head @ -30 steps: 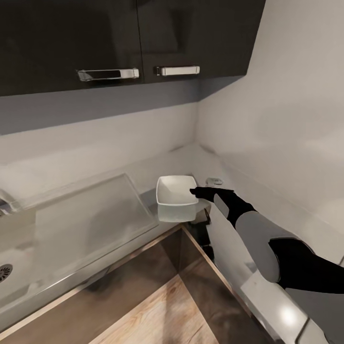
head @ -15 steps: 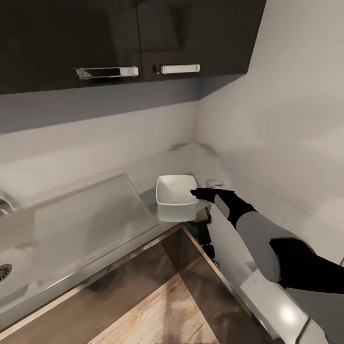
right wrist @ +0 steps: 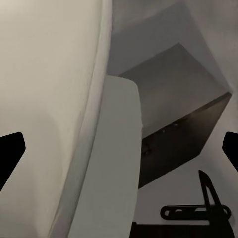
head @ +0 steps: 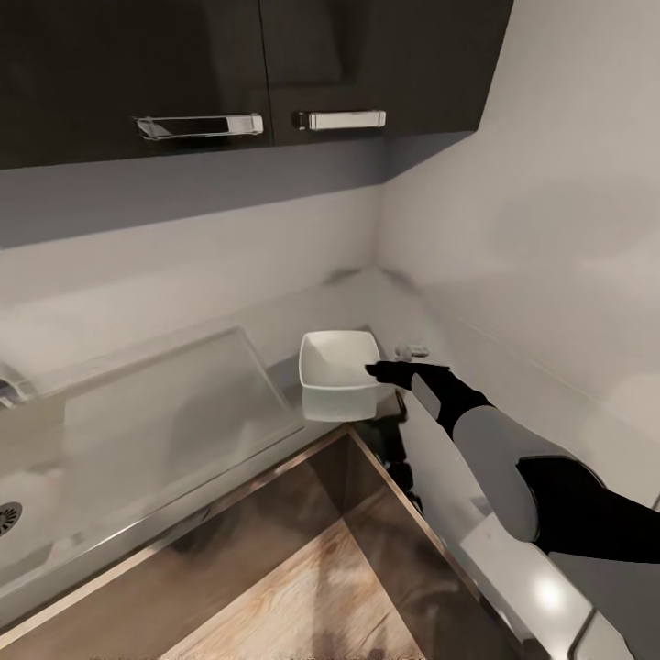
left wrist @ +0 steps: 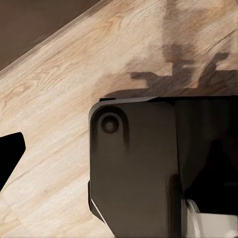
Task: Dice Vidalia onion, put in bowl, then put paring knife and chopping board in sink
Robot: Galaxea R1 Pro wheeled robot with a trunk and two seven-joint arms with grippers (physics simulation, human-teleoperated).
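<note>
White bowl (head: 337,373) touches the right tool (head: 374,369) at its rim; grip state unclear.

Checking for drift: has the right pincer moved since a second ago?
No. The right pincer sits at the same spot against the bowl rim; only the camera shifted slightly.

Head camera tilted slightly: wall cabinet handles (head: 200,126) sit higher in head view than a second ago, sink drain (head: 7,515) slid further toward left edge. Bowl (head: 339,374) against right claw (head: 383,370) still reads resting on counter (head: 137,431): as before, pale lower band shows under its rim, and near edge sits slightly higher in view. Right arm pose nearly same
</note>
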